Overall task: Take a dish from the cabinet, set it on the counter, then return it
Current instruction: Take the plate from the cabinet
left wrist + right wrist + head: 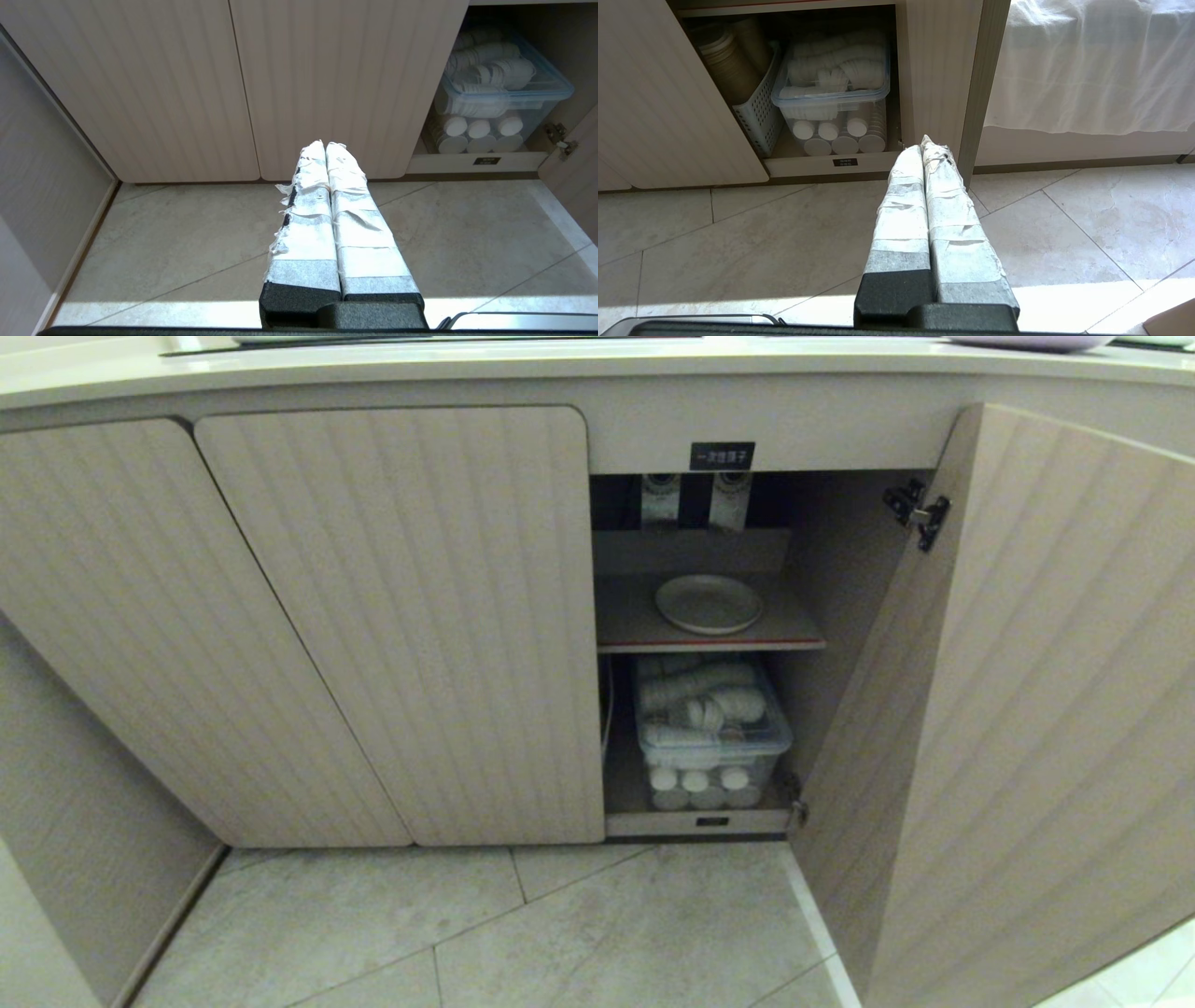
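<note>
Opening step, nothing yet grasped: dish (709,603) lies on the upper shelf (625,623) of the open cabinet (401,616); left gripper (325,144) and right gripper (924,142) hang low, fingers together, empty; next, probably, one arm must open and reach in to the dish.

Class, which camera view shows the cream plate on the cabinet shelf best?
The head view: the plate lies whole on the red-edged shelf behind the open door. Neither wrist view shows it; both see only the clear bin below.

The dish (709,604) lies on the cabinet's (392,616) shelf (635,625); a lidded bin (714,733) sits below at 6 o'clock.
</note>
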You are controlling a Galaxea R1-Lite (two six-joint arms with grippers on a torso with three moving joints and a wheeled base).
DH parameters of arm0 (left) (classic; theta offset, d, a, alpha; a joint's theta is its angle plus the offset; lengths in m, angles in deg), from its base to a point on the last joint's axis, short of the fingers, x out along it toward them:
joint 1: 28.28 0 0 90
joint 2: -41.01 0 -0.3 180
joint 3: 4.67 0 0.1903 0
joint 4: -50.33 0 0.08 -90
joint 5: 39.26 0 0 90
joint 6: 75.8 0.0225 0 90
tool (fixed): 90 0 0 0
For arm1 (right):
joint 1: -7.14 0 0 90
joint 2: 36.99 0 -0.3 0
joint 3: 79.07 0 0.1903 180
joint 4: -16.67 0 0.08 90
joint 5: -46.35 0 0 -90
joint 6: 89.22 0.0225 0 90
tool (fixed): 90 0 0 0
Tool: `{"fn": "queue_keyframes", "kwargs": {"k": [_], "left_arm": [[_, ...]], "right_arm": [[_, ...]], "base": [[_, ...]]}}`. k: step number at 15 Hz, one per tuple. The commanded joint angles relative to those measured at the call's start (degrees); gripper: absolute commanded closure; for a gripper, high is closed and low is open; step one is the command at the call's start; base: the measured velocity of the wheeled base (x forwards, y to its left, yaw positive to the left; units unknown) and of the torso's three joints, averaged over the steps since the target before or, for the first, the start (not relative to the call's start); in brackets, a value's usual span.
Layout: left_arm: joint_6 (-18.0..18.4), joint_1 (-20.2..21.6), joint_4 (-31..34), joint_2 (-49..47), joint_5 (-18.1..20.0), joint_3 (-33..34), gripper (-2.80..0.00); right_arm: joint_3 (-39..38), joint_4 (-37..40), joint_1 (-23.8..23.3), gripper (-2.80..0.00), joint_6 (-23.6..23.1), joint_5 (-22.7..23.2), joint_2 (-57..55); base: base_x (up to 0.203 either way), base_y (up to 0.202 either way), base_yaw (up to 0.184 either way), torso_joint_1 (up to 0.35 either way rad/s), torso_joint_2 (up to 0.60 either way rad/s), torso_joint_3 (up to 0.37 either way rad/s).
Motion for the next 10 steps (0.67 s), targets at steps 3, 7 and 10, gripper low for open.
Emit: {"fn": "queue_keyframes", "kwargs": {"k": [3,7,10], "left_arm": [[0.0,0.0,0.0,0.0,0.0,0.0,0.0],[0.0,0.0,0.0,0.0,0.0,0.0,0.0],[0.0,0.0,0.0,0.0,0.0,0.0,0.0]], "right_arm": [[0.0,0.0,0.0,0.0,0.0,0.0,0.0],[0.0,0.0,0.0,0.0,0.1,0.0,0.0],[0.0,0.0,0.0,0.0,0.1,0.0,0.0]], "base": [[0.0,0.0,0.0,0.0,0.0,0.0],[0.0,0.0,0.0,0.0,0.0,0.0],[0.0,0.0,0.0,0.0,0.0,0.0]]}}
